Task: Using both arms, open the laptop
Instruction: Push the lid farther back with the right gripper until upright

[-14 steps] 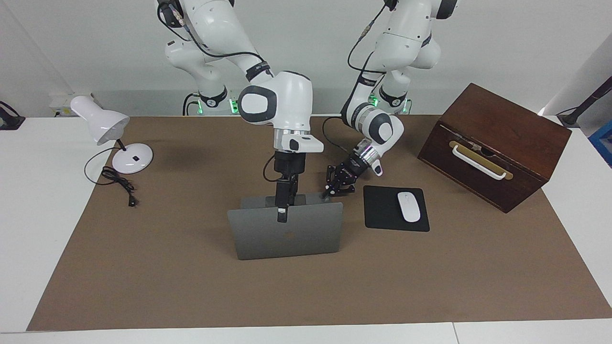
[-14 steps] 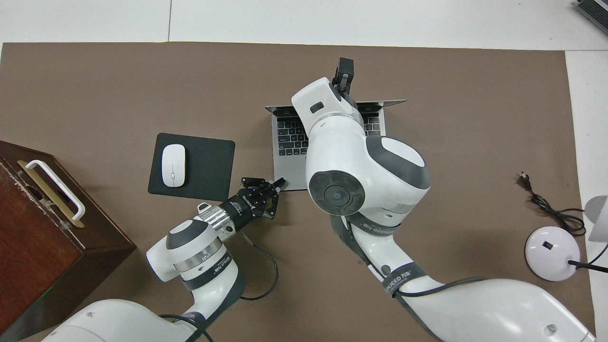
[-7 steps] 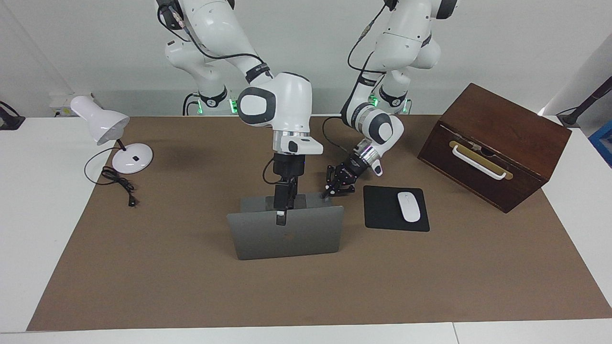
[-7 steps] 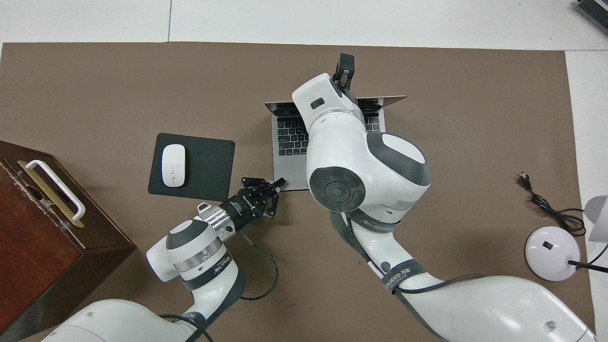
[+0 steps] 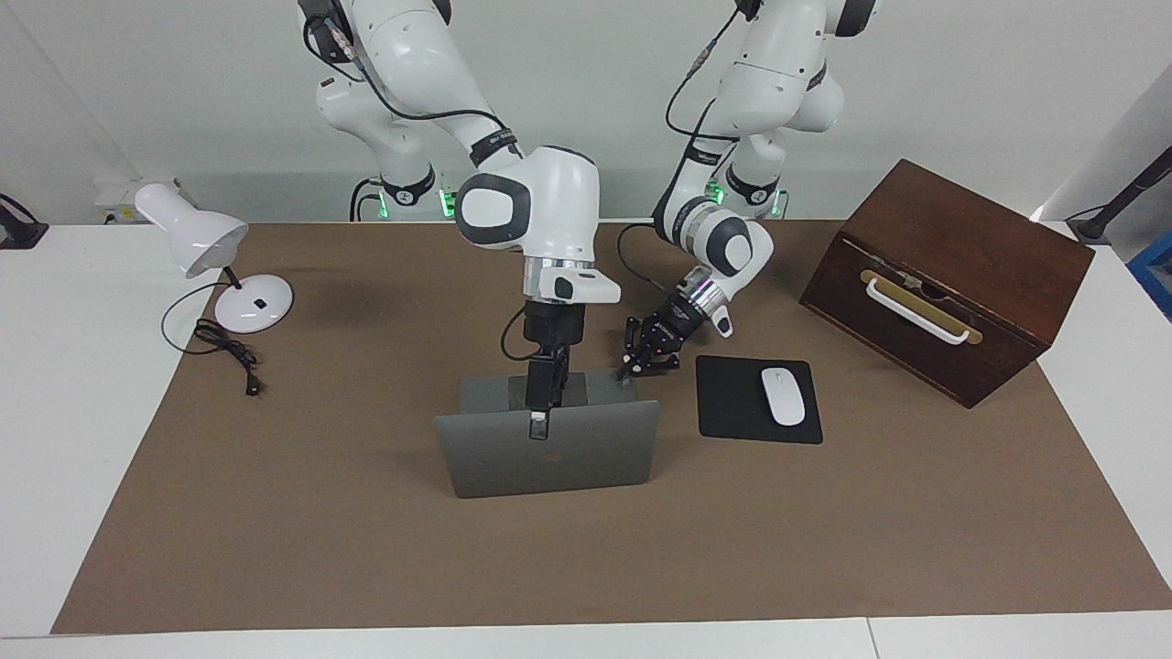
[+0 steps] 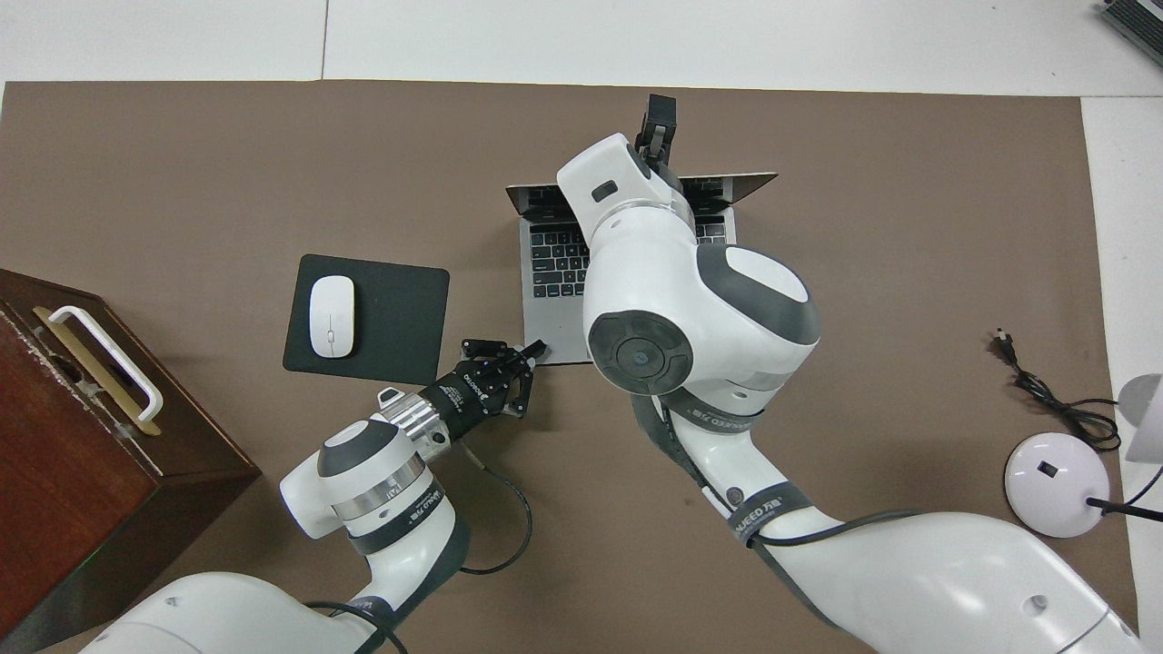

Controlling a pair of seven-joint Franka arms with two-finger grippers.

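The silver-grey laptop [image 5: 586, 453] stands open in the middle of the brown mat, its lid close to upright with the apple logo facing away from the robots. Its keyboard shows in the overhead view [image 6: 554, 272]. My right gripper [image 5: 538, 416] comes down from above and is open astride the middle of the lid's top edge; it also shows in the overhead view [image 6: 658, 123]. My left gripper [image 5: 632, 369] rests low on the base's corner nearest the robots, on the mouse pad's side, and shows in the overhead view [image 6: 534, 354].
A black mouse pad [image 5: 732, 407] with a white mouse [image 5: 783, 395] lies beside the laptop toward the left arm's end. A dark wooden box [image 5: 952, 275] with a white handle stands farther that way. A white desk lamp [image 5: 252, 307] and its cable are at the right arm's end.
The lid has swung a little farther open, its top edge moving away from the robots and lower. My right gripper has moved with it. The left gripper has stayed at the base's corner.
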